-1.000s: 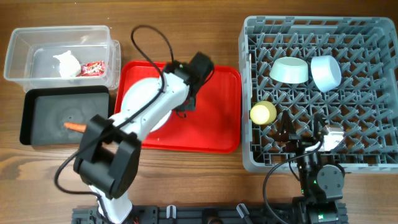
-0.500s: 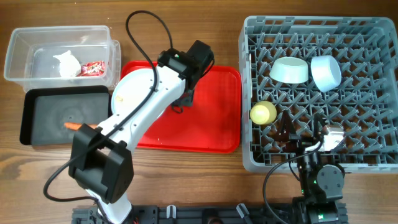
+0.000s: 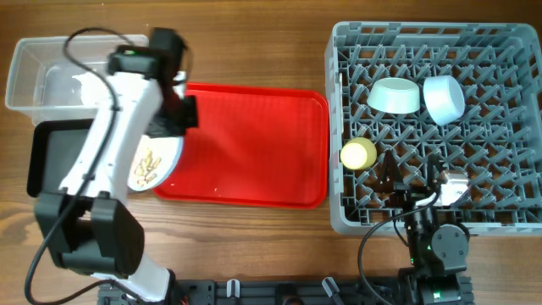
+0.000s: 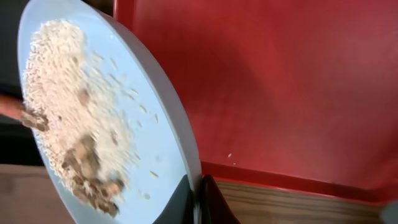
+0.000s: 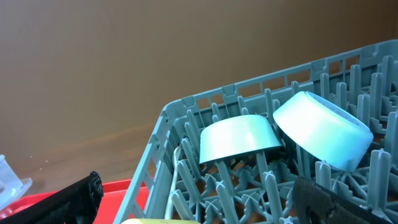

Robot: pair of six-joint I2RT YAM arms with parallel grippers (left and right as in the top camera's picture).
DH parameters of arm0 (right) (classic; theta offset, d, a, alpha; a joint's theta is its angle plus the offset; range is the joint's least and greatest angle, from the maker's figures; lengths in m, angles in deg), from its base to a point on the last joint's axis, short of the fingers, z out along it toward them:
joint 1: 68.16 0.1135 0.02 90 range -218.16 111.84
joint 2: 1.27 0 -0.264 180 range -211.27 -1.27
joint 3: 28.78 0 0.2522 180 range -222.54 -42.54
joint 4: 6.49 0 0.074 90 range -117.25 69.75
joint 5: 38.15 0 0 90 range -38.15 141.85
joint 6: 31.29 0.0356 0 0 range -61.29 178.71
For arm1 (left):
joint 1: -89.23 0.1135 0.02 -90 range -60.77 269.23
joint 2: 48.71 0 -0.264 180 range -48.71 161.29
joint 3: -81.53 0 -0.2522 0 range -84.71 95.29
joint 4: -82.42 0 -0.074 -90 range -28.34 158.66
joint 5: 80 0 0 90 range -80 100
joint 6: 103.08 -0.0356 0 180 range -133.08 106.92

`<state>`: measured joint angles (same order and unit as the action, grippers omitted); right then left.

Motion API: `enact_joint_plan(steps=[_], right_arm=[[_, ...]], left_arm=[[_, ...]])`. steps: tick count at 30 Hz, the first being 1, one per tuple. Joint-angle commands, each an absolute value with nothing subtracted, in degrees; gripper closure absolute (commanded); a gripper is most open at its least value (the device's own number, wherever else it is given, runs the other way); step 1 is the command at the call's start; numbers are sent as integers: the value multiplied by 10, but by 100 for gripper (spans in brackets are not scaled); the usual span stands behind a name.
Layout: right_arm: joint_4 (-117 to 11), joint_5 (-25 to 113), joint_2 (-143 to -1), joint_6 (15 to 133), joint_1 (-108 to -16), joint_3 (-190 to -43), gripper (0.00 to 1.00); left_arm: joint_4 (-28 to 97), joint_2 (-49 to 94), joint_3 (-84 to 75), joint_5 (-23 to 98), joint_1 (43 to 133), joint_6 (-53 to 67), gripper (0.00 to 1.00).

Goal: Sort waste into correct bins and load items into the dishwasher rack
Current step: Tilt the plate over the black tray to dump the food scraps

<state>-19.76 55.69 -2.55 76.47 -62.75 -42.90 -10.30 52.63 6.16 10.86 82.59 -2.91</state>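
Plate [image 3: 161,165] leftward, perhaps over black tray [image 3: 51,157]

Plate [image 3: 172,152] apparently between shallow bin [image 3: 38,161] and serving tray [image 3: 254,144]; rack [image 3: 491,161] rightmost.

Glossy plate [image 4: 163,144] — matt (plastic) rack [image 3: 335,127], wooden table [image 3: 254,247].

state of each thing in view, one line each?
plate: tilted, held by rim
rice and scraps: on plate
left tool: shut on plate
right tool: open, empty
pale green dish: propped in rack
blue bowl: propped beside the dish
cup: in rack
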Motion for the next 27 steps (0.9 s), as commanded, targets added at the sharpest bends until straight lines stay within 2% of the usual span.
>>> enact_joint_plan(steps=[1, 12, 20, 27], right_arm=[[-195, 547, -23, 769, -629, -428, 0], [-195, 547, -23, 769, -629, -428, 0], [-195, 547, -23, 769, -629, -428, 0], [-195, 547, -23, 769, -629, -428, 0]], left_arm=[[-102, 512, 66, 209, 899, -96, 96], [-141, 492, 66, 467, 1102, -251, 96], [-146, 471, 60, 522, 1239, -266, 96], [-143, 471, 35, 629, 1305, -350, 96]])
